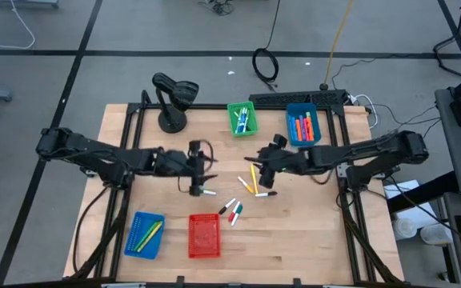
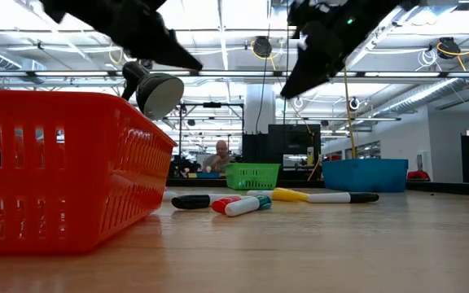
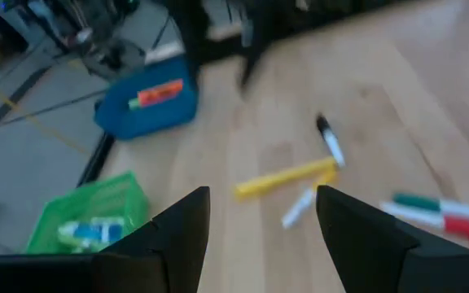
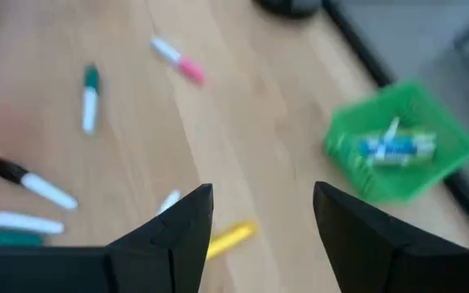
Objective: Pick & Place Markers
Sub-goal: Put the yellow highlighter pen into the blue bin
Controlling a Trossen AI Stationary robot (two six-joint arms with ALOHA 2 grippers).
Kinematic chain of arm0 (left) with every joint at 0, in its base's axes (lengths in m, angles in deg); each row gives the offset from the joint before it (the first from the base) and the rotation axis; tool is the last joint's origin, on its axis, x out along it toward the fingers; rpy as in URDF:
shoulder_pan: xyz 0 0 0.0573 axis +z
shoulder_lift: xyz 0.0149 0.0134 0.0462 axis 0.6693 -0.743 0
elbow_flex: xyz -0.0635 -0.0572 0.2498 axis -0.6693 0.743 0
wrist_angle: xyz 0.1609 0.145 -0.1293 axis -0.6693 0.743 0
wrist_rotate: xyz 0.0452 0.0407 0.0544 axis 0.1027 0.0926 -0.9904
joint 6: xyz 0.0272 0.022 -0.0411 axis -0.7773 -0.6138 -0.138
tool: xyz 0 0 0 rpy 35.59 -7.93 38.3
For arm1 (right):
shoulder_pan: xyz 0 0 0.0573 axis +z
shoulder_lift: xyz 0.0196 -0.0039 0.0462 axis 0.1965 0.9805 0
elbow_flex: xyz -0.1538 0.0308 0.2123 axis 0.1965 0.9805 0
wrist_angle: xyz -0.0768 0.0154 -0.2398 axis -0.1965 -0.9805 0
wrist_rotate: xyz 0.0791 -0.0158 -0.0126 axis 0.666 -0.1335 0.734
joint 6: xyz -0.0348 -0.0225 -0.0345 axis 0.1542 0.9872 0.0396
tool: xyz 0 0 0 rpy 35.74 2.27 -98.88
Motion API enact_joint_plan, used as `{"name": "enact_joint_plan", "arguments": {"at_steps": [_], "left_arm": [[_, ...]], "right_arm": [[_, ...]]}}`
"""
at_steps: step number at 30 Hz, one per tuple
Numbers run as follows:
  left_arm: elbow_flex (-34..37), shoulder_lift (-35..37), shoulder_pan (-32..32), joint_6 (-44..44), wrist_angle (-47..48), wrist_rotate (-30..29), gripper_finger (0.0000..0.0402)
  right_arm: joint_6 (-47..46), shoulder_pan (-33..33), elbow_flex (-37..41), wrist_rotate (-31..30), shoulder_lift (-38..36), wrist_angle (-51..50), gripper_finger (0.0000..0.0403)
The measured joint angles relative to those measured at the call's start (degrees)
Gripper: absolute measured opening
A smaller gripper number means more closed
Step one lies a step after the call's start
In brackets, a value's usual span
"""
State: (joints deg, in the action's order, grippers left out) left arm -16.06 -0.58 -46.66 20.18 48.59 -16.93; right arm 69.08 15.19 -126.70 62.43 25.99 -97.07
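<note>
Several loose markers lie flat on the wooden table's middle: a yellow one (image 1: 253,178), white-bodied ones with black (image 1: 264,194), red and green caps (image 1: 232,210), and one apart (image 1: 206,192). My left gripper (image 1: 201,166) hovers open above the table, left of the pile; in its wrist view the yellow marker (image 3: 287,179) lies beyond the open fingers. My right gripper (image 1: 261,166) hovers open over the pile's far right side, with nothing between its fingers (image 4: 260,216). In the low view both grippers (image 2: 190,61) (image 2: 291,85) hang well clear of the markers (image 2: 234,203).
Four mesh baskets stand around: green (image 1: 242,118) and blue (image 1: 302,125) at the far side, both with markers in them, blue (image 1: 145,234) with markers and red (image 1: 204,235) at the near side. A black lamp-like stand (image 1: 173,100) is at far left. A person (image 2: 221,155) sits far behind.
</note>
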Motion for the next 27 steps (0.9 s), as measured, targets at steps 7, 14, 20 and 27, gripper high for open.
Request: {"name": "enact_joint_plan", "arguments": {"at_steps": [7, 14, 20, 27], "left_arm": [[0.76, 0.85, 10.6, 4.73, -15.34, 27.36, 0.023], [7.73, 3.0, 15.51, 10.78, -22.82, 33.61, 0.023], [10.29, 11.75, 14.59, 12.67, -21.01, 32.85, 0.023], [10.34, 19.73, 11.16, 12.36, -13.29, 24.01, 0.023]], "right_arm": [[-15.3, -0.04, -8.32, 0.34, 13.18, -14.55, 0.0201], [-23.46, -0.48, -10.66, 0.52, 21.87, -16.62, 0.0201], [-28.02, -1.89, -10.66, 1.97, 25.26, -13.81, 0.0201], [-29.1, -2.34, -10.66, 3.83, 29.89, -10.18, 0.0201]]}}
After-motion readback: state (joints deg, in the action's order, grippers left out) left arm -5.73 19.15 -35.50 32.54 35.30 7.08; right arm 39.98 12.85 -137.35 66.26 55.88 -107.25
